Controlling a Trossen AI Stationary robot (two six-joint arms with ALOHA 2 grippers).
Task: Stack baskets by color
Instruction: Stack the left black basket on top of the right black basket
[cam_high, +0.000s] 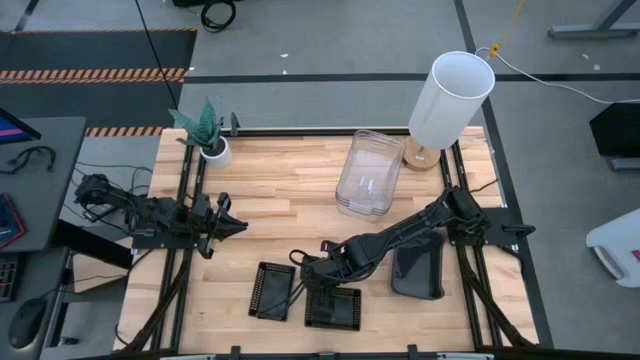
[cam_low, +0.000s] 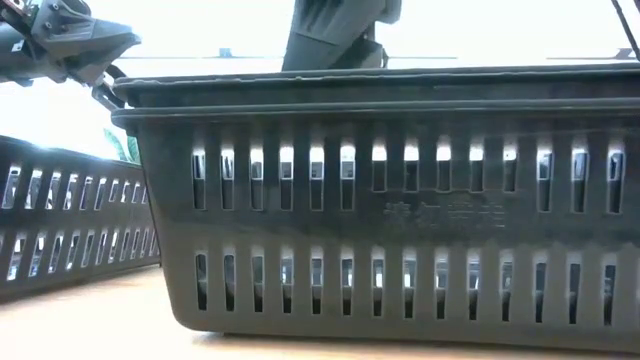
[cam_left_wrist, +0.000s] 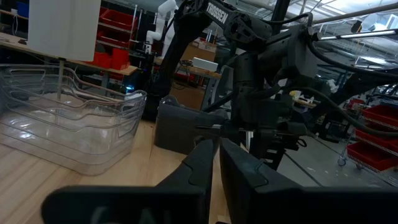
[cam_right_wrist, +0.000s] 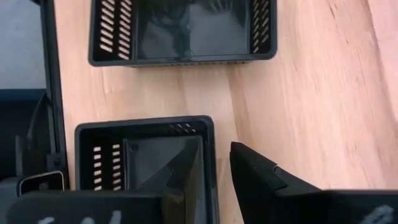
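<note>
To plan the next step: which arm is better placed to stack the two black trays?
Probably the right: its gripper hovers above one black tray, beside the other tray. The left gripper hangs farther away.

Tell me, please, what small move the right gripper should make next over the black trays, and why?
Probably lift straight up and clear. The right gripper has its fingers apart, hovering above the nearer black mesh tray without pinching it, so the tray looks released. A second black tray lies separately beside it on the table, still unstacked. The left gripper waits at the table's left side.
</note>
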